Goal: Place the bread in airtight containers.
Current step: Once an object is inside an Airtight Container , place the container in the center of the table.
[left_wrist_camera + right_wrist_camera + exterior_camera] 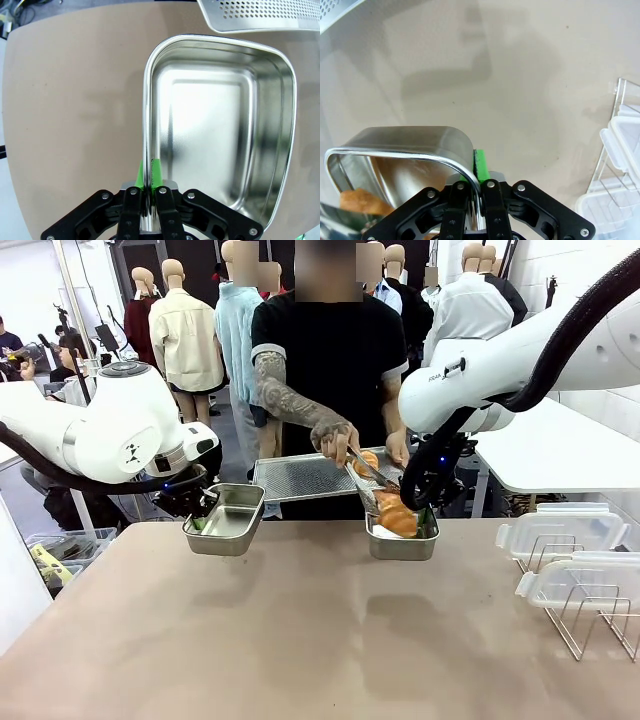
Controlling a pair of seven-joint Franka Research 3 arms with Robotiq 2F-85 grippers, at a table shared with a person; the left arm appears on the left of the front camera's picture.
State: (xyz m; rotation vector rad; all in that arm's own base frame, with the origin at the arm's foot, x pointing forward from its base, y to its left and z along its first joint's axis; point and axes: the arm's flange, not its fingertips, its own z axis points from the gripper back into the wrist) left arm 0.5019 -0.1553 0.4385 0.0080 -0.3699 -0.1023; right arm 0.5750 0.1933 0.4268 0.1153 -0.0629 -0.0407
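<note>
My left gripper point(199, 523) is shut on the rim of an empty steel container point(226, 520), held above the table at the left; in the left wrist view the gripper point(148, 172) pinches the tin's point(220, 125) long wall. At the right, my right gripper point(425, 515) is shut on the rim of the other container point(402, 540), which holds a croissant point(397, 517). The person's hand point(335, 440) works metal tongs point(368, 480) over that tin. A second croissant point(367, 461) lies on the perforated tray point(300, 478). The right wrist view has the gripper point(479, 175) on the tin's rim point(395, 152), with bread point(362, 202) inside.
The person stands at the far side holding the perforated tray. Clear plastic lids point(560, 530) rest on a wire rack point(590, 615) at the right of the brown table point(300, 640). The lids point(620, 150) also appear at the right wrist view's edge.
</note>
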